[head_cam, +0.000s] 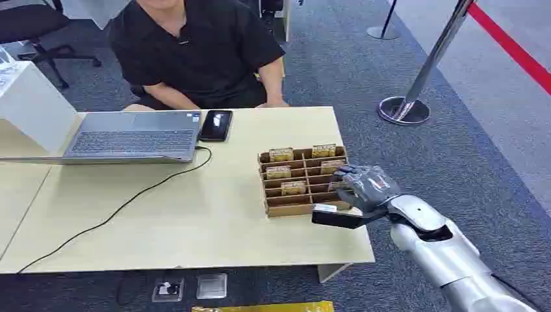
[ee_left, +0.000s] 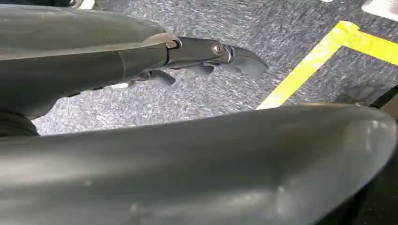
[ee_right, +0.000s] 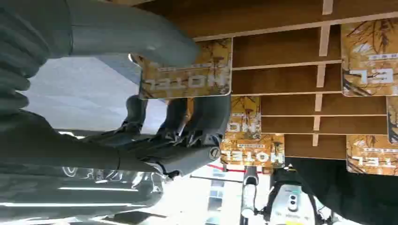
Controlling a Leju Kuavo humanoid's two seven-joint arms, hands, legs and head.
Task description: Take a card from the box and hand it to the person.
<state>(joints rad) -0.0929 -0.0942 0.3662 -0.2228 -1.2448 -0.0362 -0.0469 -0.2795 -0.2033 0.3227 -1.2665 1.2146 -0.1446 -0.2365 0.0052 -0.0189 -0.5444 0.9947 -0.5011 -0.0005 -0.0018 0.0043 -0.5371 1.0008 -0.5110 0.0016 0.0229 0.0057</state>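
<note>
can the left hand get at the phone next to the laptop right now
Probably not. The left hand hangs low over the carpet beside the robot's body, and the phone lies at the table's far edge.

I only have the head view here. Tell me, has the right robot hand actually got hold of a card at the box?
Observer: Not yet. The right wrist view shows the right robot hand still open around a card, thumb in front of one face, fingers behind the other.
Operator: What's printed on it?
Observer: HOTEL, on a gold pattern.
Operator: And the other arm?
Observer: The left robot hand hangs over carpet near a yellow tape line, holding nothing.
</note>
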